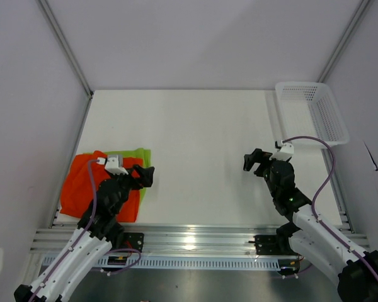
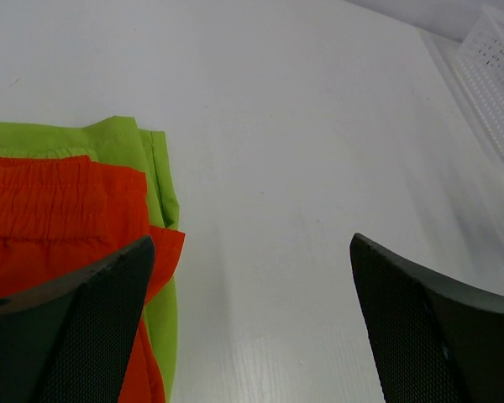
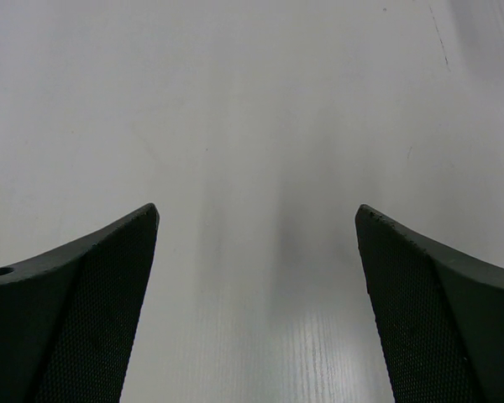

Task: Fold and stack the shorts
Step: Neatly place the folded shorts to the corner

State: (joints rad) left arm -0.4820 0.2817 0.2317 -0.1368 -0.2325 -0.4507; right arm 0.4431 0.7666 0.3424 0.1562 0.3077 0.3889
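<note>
Orange-red shorts (image 1: pixel 82 184) atop lime green shorts (image 1: pixel 143 155), 8 o'clock on table (image 1: pixel 201 138). Left gripper (image 1: pixel 146 176) wide, empty, at stack's 3 o'clock edge. Right gripper (image 1: pixel 252 162) wide, empty, well apart. Likely light, limp: pinch elastic waistband (image 2: pixel 42 180).

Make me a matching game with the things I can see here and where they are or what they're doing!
Things:
1. orange shorts
2. green shorts
3. basket
4. right gripper

Places or states:
A. far right corner
B. underneath, peeking out
C. open, holding nothing
D. lying on top, at the left

Pairs: 1-D, 2-B, 3-A, 4-C
</note>
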